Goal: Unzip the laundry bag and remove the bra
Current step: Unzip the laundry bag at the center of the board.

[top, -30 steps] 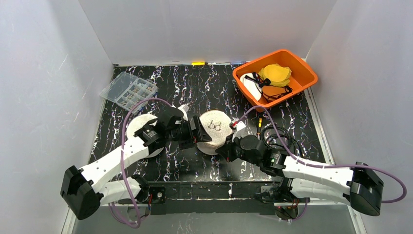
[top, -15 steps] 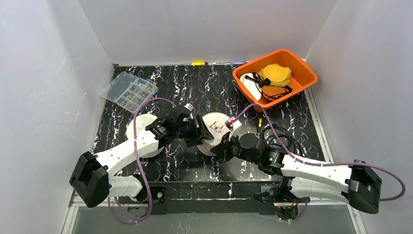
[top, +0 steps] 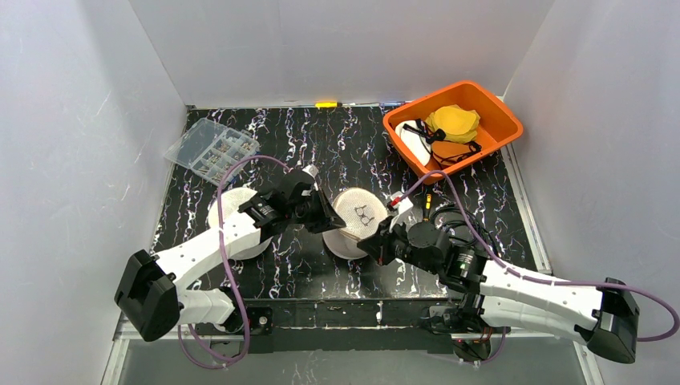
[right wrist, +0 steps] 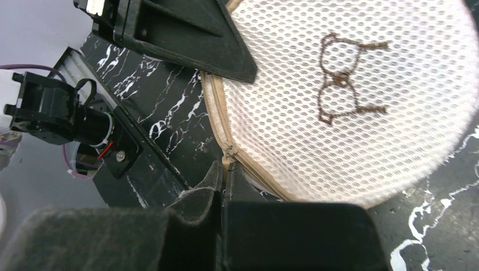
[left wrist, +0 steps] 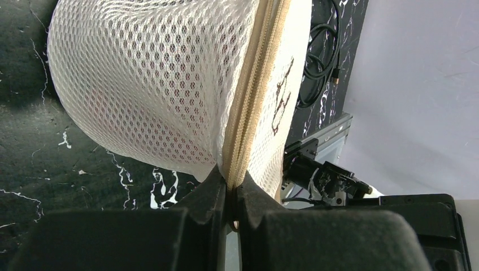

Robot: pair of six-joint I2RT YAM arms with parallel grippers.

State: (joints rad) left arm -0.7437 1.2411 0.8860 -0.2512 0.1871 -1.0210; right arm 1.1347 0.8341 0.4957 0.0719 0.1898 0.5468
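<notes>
The laundry bag is a round white mesh pouch with a brown bra drawing, tilted up off the black table between both arms. My left gripper is shut on its tan zipper seam, pinched at the fingertips of that gripper. My right gripper is shut on the small tan zipper pull at the bag's lower left rim, where its tips meet. The bra is hidden inside the mesh.
An orange bin holding yellow, orange and white garments stands at the back right. A clear compartment box lies at the back left. A second white round pouch lies under the left arm. Black cables coil to the right of the bag.
My left gripper has closed from wide open onto the bag's zipper seam. The bag has tipped up and shifted slightly right, and the right gripper has risen slightly with the pull.
</notes>
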